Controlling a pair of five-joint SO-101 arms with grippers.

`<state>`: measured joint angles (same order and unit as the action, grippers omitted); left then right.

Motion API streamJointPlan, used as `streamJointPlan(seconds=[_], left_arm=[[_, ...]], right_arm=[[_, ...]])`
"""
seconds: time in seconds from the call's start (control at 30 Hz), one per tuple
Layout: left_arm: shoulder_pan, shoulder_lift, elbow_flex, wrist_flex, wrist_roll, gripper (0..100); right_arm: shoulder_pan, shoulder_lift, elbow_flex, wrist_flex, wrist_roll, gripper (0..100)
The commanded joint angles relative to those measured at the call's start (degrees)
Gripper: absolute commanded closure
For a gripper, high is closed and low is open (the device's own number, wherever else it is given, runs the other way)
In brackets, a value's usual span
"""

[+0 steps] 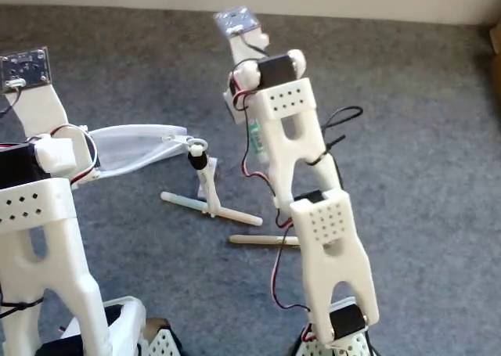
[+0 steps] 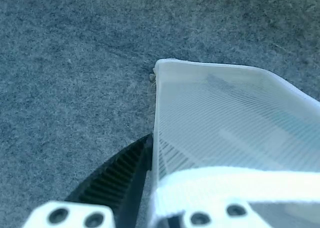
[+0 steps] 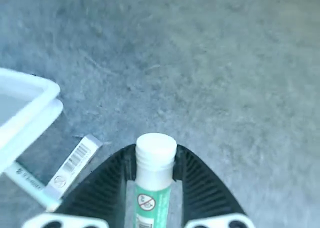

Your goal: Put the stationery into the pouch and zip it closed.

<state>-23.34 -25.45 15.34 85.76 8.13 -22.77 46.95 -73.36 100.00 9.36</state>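
Left gripper [image 2: 152, 155]: pinching one edge of the pouch [image 2: 225, 123]. Right gripper [image 3: 156, 155]: clamped around a glue stick [image 3: 154, 183], white cap poking out past my fingertips, near the pouch's far end but apart from it. White pen [image 1: 211, 206] and pale pencil [image 1: 262, 240] lie on the carpet [image 1: 407, 137] near that same end

From above, the right arm [image 1: 291, 129] covers most of the glue stick [image 1: 253, 139] and one end of the pale pencil [image 1: 254, 239], and the left arm [image 1: 43, 207] hides the near end of the pouch [image 1: 133, 149]. Each wrist view cuts its held item off at an edge.
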Motion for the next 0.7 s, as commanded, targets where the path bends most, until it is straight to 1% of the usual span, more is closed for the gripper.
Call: streamJointPlan(seconds=[0.0, 0.23, 0.43, 0.6, 0.67], left_arm=[[-1.36, 1.45, 1.1, -1.49, 0.44, 99], [-1.36, 1.45, 1.19, -1.41, 0.44, 99], [-1.27, 1.19, 2.24, -1.58, 0.44, 99], [-1.27, 1.19, 2.15, -1.58, 0.44, 99], [-1.27, 1.19, 2.15, -1.58, 0.44, 99]], right_arm=[[-0.31, -11.74, 8.04, 1.1, -1.23, 99.3], [-2.68, -24.4, 20.97, 1.1, -1.32, 99.3], [-4.26, -33.71, 28.97, 1.01, -1.32, 99.3], [-6.37, -40.48, 33.63, 0.92, -7.21, 99.3], [-7.52, -43.03, 34.95, 0.92, -7.56, 99.3]])
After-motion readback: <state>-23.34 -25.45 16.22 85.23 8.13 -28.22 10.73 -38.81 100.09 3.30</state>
